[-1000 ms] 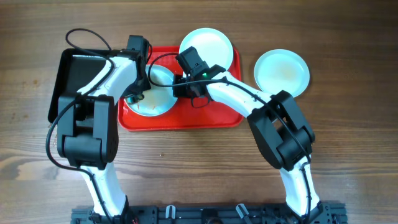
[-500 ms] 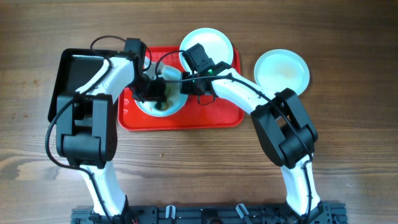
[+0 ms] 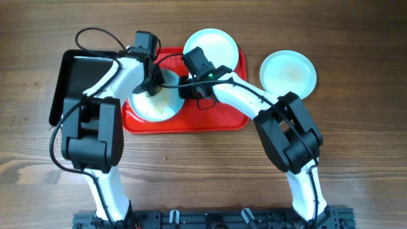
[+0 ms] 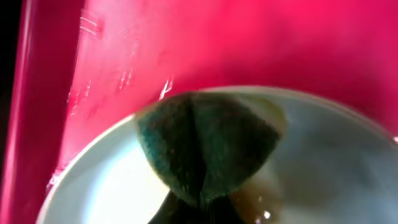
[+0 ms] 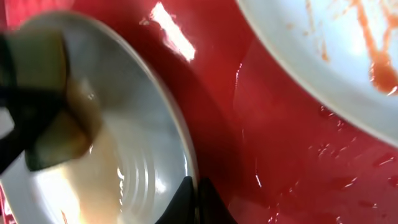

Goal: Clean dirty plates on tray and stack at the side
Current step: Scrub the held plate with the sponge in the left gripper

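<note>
Both arms reach up from the bottom to upper centre. Left arm (image 3: 117, 76) bends inward, left gripper (image 3: 151, 84) clamped on sponge (image 4: 205, 140). Right arm (image 3: 245, 95) angles left, right gripper (image 3: 184, 86) pinching plate (image 5: 143, 155) rim.

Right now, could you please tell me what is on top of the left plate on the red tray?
A dark green sponge presses on the plate, with a brownish wet smear beside it. The surface under the sponge is covered.
</note>
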You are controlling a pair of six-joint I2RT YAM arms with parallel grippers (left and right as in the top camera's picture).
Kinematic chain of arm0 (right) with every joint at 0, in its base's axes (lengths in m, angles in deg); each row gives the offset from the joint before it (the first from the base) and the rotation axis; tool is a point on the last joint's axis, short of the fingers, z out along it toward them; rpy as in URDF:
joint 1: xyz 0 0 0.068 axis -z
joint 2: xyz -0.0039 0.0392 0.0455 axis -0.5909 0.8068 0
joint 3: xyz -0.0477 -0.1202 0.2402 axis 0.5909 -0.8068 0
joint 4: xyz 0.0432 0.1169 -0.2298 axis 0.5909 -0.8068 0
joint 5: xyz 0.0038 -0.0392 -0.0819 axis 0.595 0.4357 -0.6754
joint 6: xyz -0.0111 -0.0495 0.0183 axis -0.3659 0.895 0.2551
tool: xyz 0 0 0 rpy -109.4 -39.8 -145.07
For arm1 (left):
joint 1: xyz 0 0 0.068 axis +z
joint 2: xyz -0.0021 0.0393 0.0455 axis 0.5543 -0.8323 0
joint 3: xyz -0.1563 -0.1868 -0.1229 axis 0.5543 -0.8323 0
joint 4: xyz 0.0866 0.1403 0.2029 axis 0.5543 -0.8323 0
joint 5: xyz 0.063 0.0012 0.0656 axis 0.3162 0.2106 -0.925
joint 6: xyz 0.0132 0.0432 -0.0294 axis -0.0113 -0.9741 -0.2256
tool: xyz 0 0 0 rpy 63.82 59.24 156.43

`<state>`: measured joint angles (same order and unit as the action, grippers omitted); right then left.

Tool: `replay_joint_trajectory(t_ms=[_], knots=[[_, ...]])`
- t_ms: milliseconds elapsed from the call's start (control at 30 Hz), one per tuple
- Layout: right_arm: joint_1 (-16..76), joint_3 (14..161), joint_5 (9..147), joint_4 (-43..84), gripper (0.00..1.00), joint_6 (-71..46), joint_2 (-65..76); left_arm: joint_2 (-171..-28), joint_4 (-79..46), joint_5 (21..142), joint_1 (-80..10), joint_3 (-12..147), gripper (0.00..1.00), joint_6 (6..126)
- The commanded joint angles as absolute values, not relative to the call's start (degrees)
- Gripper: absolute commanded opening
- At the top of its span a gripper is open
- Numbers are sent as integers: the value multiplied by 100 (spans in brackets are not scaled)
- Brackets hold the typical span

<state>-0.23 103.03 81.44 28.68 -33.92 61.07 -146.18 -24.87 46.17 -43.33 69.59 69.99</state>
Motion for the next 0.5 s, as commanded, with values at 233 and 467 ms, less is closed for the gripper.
replay_joint_trajectory(t_ms=[233, 467], knots=[[21, 10329, 8184, 2787, 4, -3329, 6255, -14850, -4229, 8481, -4219, 6972, 4, 4658], [21, 10329, 8184, 2789, 4, -3329, 6255, -14850, -2684, 6531, -4217, 6972, 4, 6210]])
